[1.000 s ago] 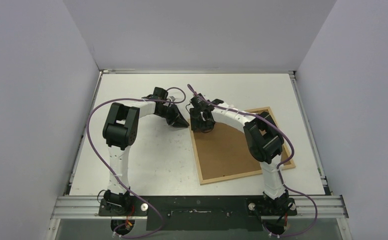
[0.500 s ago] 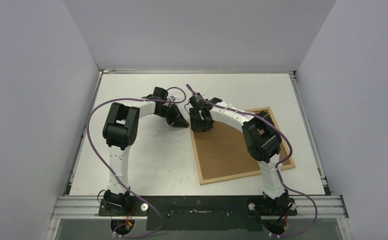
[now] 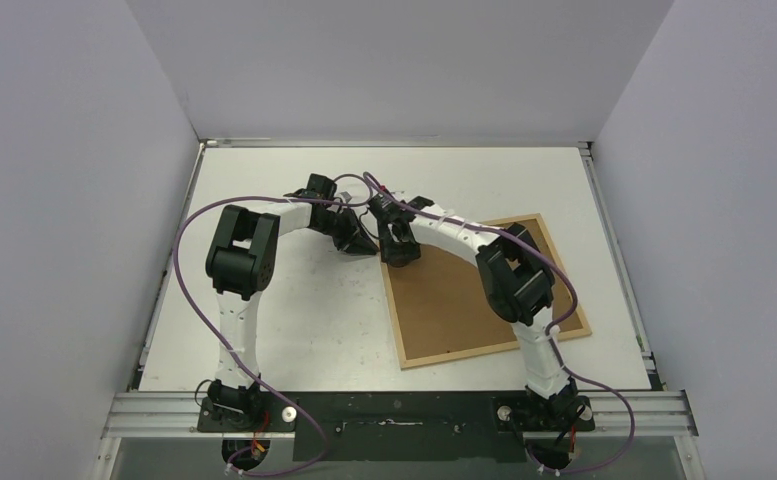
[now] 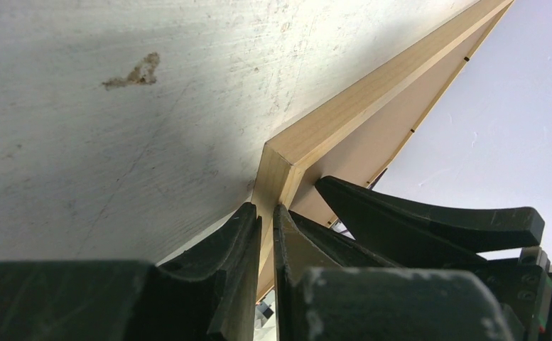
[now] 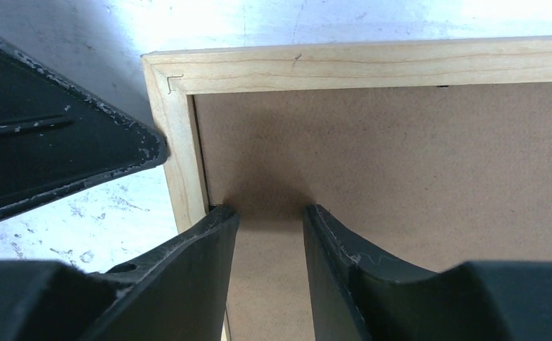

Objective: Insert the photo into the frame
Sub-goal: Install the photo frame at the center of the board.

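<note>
At the far left corner of the frame (image 5: pixel 365 67), find both hands at work. Note the frame lying flat on the desk (image 3: pixel 294 320), back upward, with the brown backing panel (image 3: pixel 444 300) seated inside it. Read the left hand (image 4: pixel 266 213) as closed on nothing, tips against the thin wooden strip right at that corner, from outside the frame. Read the right hand (image 5: pixel 269 213) as partly open and gripping nothing, tips down on the backing panel just inside the same corner, one tip against the strip's inner edge. Do not expect to see the photo: absent from all three views, so cannot tell whether under the panel or elsewhere. Judge the step in hand as freeing the backing panel, with the frame steadied from outside. For the next move, probably catch the panel edge beside the corner and lift it clear without dragging the frame; let the left hand open. Then locate the photo before any insertion.
</note>
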